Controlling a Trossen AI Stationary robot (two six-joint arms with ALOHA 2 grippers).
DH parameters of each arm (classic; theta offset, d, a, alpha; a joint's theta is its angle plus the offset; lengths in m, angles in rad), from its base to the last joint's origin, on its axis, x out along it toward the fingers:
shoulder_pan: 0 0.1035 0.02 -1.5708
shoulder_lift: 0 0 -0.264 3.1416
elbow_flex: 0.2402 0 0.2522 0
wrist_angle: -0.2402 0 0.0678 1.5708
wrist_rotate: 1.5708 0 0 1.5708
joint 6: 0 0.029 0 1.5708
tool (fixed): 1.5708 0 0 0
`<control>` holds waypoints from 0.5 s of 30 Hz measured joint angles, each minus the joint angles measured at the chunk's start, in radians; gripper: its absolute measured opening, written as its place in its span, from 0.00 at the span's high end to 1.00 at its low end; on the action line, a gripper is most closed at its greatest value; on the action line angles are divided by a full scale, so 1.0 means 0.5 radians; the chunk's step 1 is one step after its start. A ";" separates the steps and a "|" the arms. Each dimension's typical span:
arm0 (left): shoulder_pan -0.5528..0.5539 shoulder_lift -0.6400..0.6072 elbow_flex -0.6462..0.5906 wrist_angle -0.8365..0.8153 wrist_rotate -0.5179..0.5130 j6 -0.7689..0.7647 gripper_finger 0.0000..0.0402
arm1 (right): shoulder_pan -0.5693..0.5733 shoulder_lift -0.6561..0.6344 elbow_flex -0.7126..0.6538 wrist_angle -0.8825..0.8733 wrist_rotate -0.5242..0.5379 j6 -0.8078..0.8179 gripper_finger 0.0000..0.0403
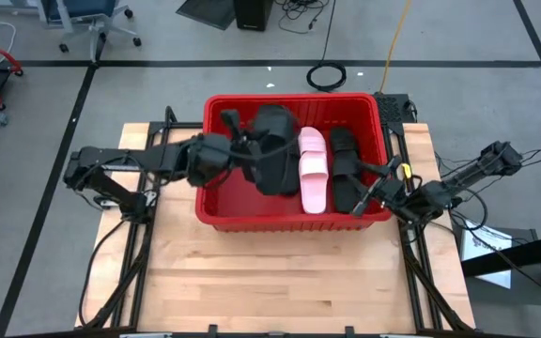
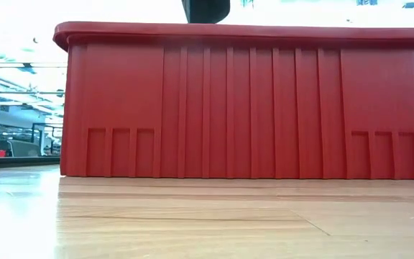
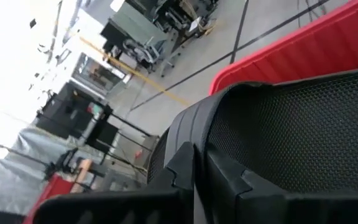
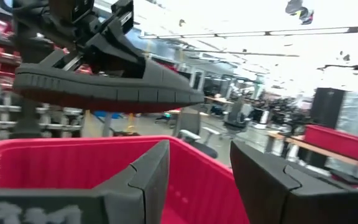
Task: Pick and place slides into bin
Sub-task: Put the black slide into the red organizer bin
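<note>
The red bin [image 1: 216,207] stands on the wooden table. Inside it lies one pale pink slide, with black slides [image 1: 347,169] to its right. My left gripper [image 1: 250,141] reaches in from the table's left and is shut on another black slide [image 1: 272,145], held above the bin's left half. In the right wrist view this slide [image 4: 104,90] hangs level over the bin [image 4: 55,165]. My right gripper [image 1: 372,192] is open and holds nothing, at the bin's near right corner. My left gripper holds the black slide by its left side [image 1: 257,143], coming roughly level from the table's left and lying across the slide's length. The gripper body hides whether the fingers [image 4: 114,46] are on the strap or the sole's edge. The slide is lifted clear of the bin, about level, sole down.
The bin's tall front wall [image 2: 250,108] fills the low view, with a dark shape [image 2: 205,8] above its rim. Bare wooden tabletop [image 1: 280,282] lies in front of the bin. Cables and a chair are on the floor beyond the table.
</note>
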 joint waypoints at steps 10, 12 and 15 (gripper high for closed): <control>0.256 0.103 -0.001 -0.181 0.305 -0.238 0.99 | -0.253 -0.039 0.000 -0.005 -0.002 -0.193 0.60; 0.280 0.142 -0.001 -0.174 0.372 -0.268 0.99 | -0.297 -0.038 0.000 -0.007 -0.005 -0.224 0.60; 0.297 0.223 -0.001 -0.177 0.403 -0.288 0.95 | -0.362 -0.039 0.000 -0.006 -0.006 -0.281 0.60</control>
